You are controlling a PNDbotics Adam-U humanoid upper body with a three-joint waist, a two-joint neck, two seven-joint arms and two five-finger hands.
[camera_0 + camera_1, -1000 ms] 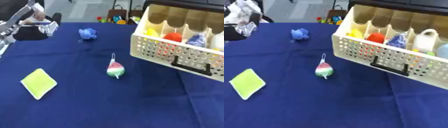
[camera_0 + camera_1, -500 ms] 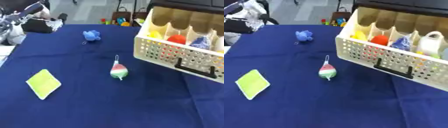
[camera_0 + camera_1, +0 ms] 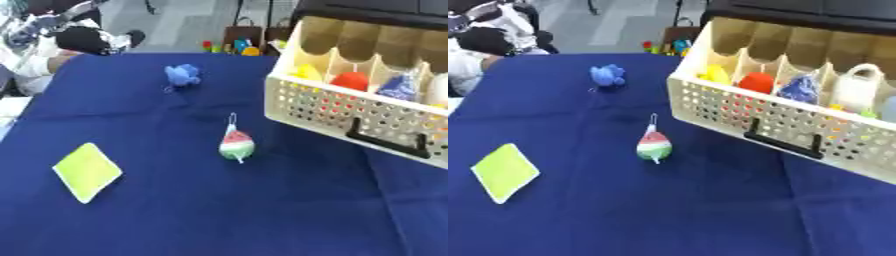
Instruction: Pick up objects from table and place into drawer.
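Item: watermelon-pattern toy [image 3: 236, 145], mid tabletop [image 3: 262, 215], long axis w/ string pointing away, just left of cream drawer [image 3: 798, 120]; blue toy [image 3: 182, 75] far-left, yellow card [image 3: 87, 171] near-left; can't make out either hand, state unknown, so nearer arm can't be judged.

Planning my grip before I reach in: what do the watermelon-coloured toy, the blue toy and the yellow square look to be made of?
The watermelon toy looks soft, perhaps knitted or plush: matte, rounded, with a thin cord loop on top. The blue toy also seems like fuzzy fabric, lumpy and without shine. The yellow square lies flat and thin with a pale edge, possibly a sponge cloth or foam sheet; I cannot tell which.
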